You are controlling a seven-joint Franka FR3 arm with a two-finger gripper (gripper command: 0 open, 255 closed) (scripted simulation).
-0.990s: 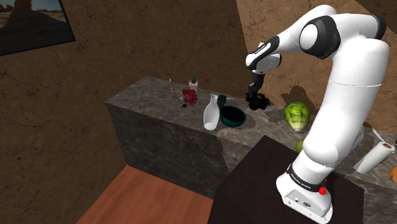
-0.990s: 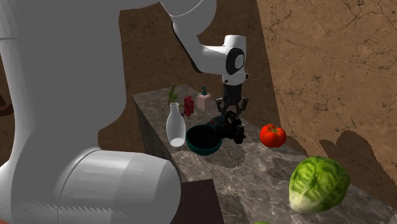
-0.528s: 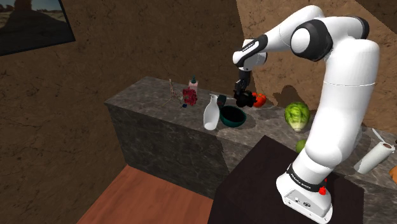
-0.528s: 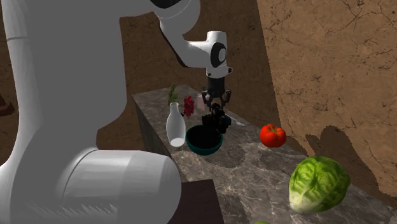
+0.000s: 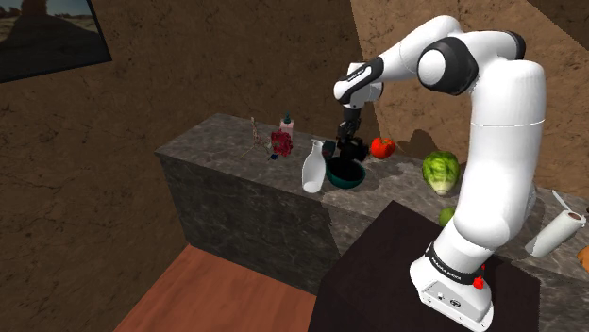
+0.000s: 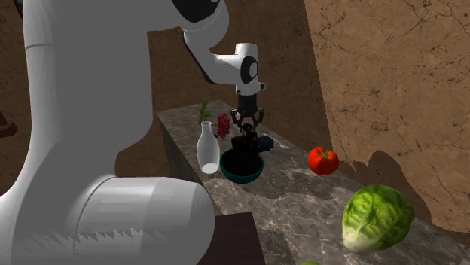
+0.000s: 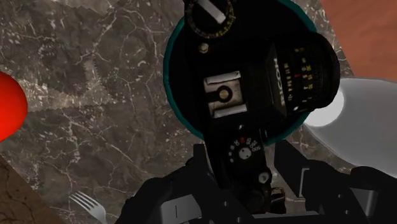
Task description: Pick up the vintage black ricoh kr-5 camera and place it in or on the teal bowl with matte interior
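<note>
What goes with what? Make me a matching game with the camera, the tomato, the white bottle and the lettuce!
Things:
1. camera
2. tomato
3. white bottle
4. lettuce

Places and states:
A. green, lying on the counter
B. standing upright beside the teal bowl
C. clasped in the end effector, above the teal bowl
D. red, sitting on the counter

Pairs: 1-C, 2-D, 3-B, 4-A

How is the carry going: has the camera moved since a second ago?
Yes: in the shoulder view, the gripper carried the camera left, from right of the teal bowl to above it.
</note>
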